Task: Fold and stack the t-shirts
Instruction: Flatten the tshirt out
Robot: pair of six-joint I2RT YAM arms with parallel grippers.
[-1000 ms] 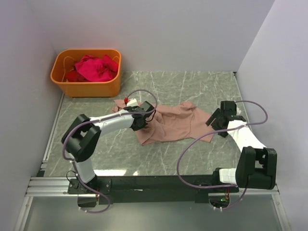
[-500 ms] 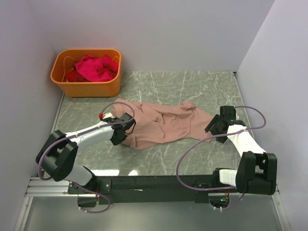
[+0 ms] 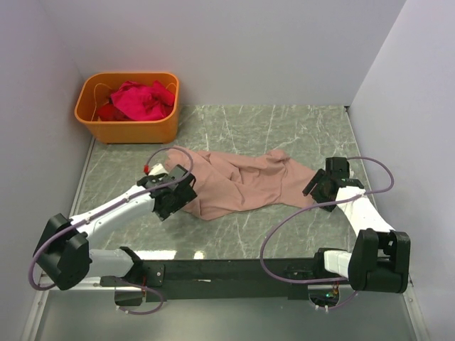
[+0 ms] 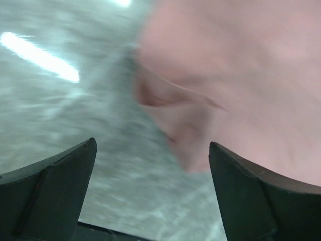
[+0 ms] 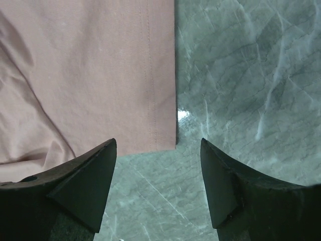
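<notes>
Left gripper (image 4: 151, 150): jaws spread wide, nothing between them; its wrist view is motion-blurred; a folded lobe of the dusty pink-tan cotton t-shirt (image 3: 242, 181) lies in the gap, toward 1 o'clock; contact with the cloth cannot be told. From above, this gripper sits at the shirt's 8 o'clock edge, over the boundary of cloth and table.

Right gripper (image 5: 158, 145): jaws also spread, holding nothing; the shirt's stitched hem runs from 12 o'clock straight down, ending in a square corner just above the gap between the fingers; cloth fills the side toward 9 o'clock, bare stone the side toward 3 o'clock. From above, this gripper is at the shirt's 4 o'clock end.

The shirt lies rumpled and unfolded on the grey-green veined marble tabletop (image 3: 284, 128), stretched between the two grippers, long axis running roughly 9 to 3 o'clock; no print shows.

Bright magenta and red crumpled t-shirts (image 3: 138, 99) sit heaped in the orange plastic rectangular tub (image 3: 128, 131), at 10 o'clock from the pink-tan shirt, well apart, in the far-left corner against the white walls.
</notes>
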